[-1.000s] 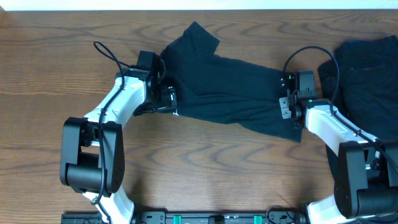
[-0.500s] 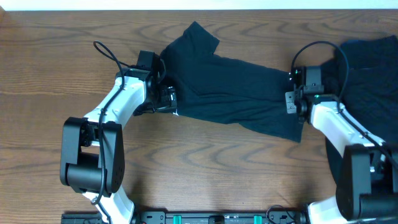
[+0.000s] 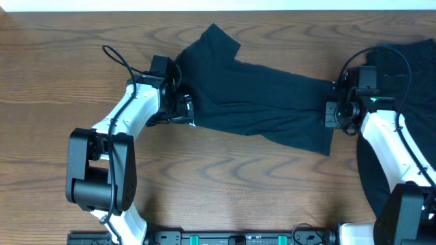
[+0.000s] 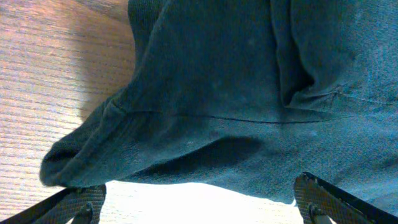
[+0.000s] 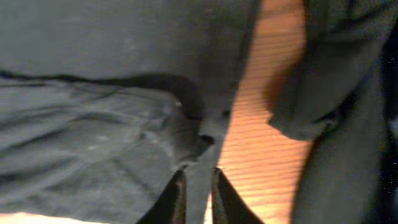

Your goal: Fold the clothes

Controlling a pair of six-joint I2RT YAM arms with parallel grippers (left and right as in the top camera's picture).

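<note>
A dark navy-black T-shirt (image 3: 259, 95) lies stretched across the wooden table, one sleeve pointing to the back. My left gripper (image 3: 185, 109) is at its left edge. In the left wrist view its fingers (image 4: 199, 205) are wide open, with the cloth (image 4: 236, 93) just ahead of them and not held. My right gripper (image 3: 332, 114) is at the shirt's right edge. In the right wrist view its fingers (image 5: 198, 193) are slightly open above the shirt (image 5: 112, 112), holding nothing.
A second dark garment (image 3: 402, 68) lies crumpled at the right back, under and beside my right arm; it also shows in the right wrist view (image 5: 336, 124). Bare wooden table (image 3: 238, 184) lies in front of the shirt and at the left.
My right gripper has moved to the right and up. The left arm has not moved.
</note>
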